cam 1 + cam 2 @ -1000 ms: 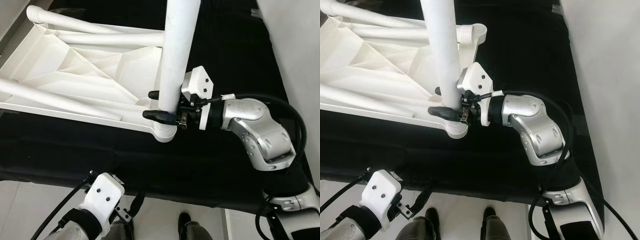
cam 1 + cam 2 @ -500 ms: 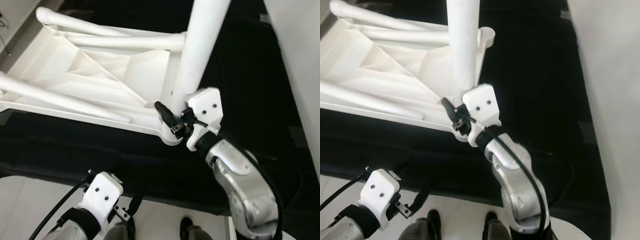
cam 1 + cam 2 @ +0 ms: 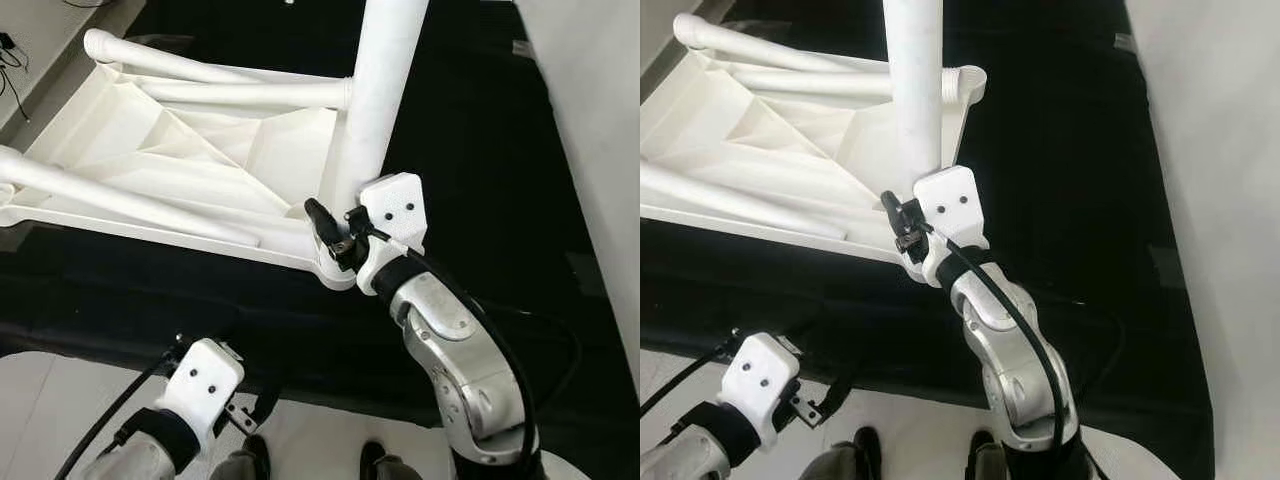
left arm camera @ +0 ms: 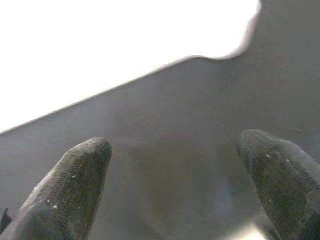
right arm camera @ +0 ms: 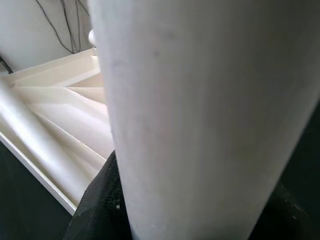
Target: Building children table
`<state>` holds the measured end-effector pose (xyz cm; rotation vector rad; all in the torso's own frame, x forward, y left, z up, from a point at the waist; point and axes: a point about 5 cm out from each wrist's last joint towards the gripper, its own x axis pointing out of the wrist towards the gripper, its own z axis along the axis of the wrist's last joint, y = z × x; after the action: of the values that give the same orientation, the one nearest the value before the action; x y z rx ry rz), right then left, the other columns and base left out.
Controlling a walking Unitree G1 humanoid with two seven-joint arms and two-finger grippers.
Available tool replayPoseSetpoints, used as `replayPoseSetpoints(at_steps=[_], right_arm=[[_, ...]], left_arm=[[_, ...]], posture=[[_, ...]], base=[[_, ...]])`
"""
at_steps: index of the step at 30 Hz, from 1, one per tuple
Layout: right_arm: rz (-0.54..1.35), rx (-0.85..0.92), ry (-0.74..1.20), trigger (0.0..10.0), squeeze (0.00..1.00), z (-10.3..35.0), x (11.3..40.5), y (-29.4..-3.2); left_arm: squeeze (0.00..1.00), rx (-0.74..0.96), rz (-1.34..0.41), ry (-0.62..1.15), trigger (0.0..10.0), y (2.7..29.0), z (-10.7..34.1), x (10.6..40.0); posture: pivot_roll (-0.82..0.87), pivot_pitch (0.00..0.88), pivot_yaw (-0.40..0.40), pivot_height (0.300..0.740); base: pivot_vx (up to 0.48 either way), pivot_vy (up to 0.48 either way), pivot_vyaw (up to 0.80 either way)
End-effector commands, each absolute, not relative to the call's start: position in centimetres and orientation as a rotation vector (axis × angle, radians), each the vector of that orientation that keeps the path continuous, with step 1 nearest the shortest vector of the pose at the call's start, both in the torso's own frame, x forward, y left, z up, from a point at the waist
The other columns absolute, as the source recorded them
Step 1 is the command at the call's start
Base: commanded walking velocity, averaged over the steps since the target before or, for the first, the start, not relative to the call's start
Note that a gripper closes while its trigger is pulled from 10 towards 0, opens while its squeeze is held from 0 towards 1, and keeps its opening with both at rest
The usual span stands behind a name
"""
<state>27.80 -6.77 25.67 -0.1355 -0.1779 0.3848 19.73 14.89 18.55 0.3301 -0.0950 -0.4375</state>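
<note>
At 7 o'clock the left gripper [image 4: 170, 200] hangs low, fingers apart, over pale floor beside two dark shoes [image 3: 862, 440]. Past it, the right gripper [image 3: 335, 235] clamps the upright white table leg [image 3: 380, 90] standing in a corner socket of the upturned tabletop [image 3: 180, 150] on black cloth [image 3: 470, 120].

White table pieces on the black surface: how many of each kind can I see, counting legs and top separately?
Upright leg, gripped near its base by the right gripper: 1
Lying legs, resting across the tabletop: 3
Upturned tabletop: 1
Total: 5 white pieces
</note>
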Motion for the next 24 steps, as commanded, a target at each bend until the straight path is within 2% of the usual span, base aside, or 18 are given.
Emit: replayPoseSetpoints(at_steps=[1, 2, 7, 8, 10, 11, 13, 15, 18, 24], right_arm=[[0.277, -0.162, 0.076, 10.0, 0.00, 21.2, 29.1, -8.3], [0.274, -0.164, 0.069, 10.0, 0.00, 21.3, 29.4, -8.2], [0.274, -0.164, 0.069, 10.0, 0.00, 21.3, 29.4, -8.2], [0.276, -0.165, 0.065, 10.0, 0.00, 21.4, 29.5, -8.2], [0.276, -0.165, 0.065, 10.0, 0.00, 21.4, 29.5, -8.2], [0.286, -0.161, 0.058, 10.0, 0.00, 21.4, 29.7, -7.9], [0.306, -0.154, 0.043, 10.0, 0.00, 21.6, 30.1, -7.3], [0.306, -0.154, 0.043, 10.0, 0.00, 21.6, 30.1, -7.3], [0.323, -0.149, 0.035, 10.0, 0.00, 21.7, 30.3, -6.8], [0.339, -0.142, 0.025, 10.0, 0.00, 21.8, 30.4, -6.0]], left_arm=[[0.00, 0.314, -0.395, -0.110, 10.0, 15.5, 18.9, 20.2], [0.00, 0.286, -0.375, -0.203, 10.0, 15.6, 21.4, 21.8], [0.00, 0.286, -0.375, -0.203, 10.0, 15.6, 21.4, 21.8], [0.00, 0.270, -0.390, -0.266, 10.0, 15.4, 23.1, 22.5], [0.00, 0.270, -0.390, -0.266, 10.0, 15.4, 23.1, 22.5], [0.00, 0.247, -0.462, -0.385, 10.0, 14.4, 26.4, 23.8], [0.00, 0.227, -0.630, -0.556, 10.0, 12.1, 31.6, 25.2], [0.00, 0.227, -0.630, -0.556, 10.0, 12.1, 31.6, 25.2], [0.00, 0.191, -0.772, -0.635, 10.0, 10.2, 34.6, 26.2], [0.00, 0.151, -0.900, -0.682, 10.0, 8.6, 37.5, 27.5]], posture=[[-0.03, 0.317, 0.000, 0.740], [-0.03, 0.305, 0.000, 0.740], [-0.03, 0.305, 0.000, 0.740], [-0.03, 0.305, 0.000, 0.740], [-0.03, 0.305, 0.000, 0.740], [-0.03, 0.266, 0.003, 0.740], [-0.03, 0.253, 0.005, 0.740], [-0.03, 0.253, 0.005, 0.740], [-0.03, 0.234, 0.012, 0.740], [-0.03, 0.229, 0.021, 0.740]], base=[[0.000, 0.000, 0.00], [0.000, 0.000, 0.00], [0.000, 0.000, 0.00], [0.000, 0.000, 0.00], [0.000, 0.000, 0.00], [0.000, 0.000, 0.00], [0.000, 0.000, 0.00], [0.000, 0.000, 0.00], [0.000, 0.000, 0.00], [0.000, 0.000, 0.00]])
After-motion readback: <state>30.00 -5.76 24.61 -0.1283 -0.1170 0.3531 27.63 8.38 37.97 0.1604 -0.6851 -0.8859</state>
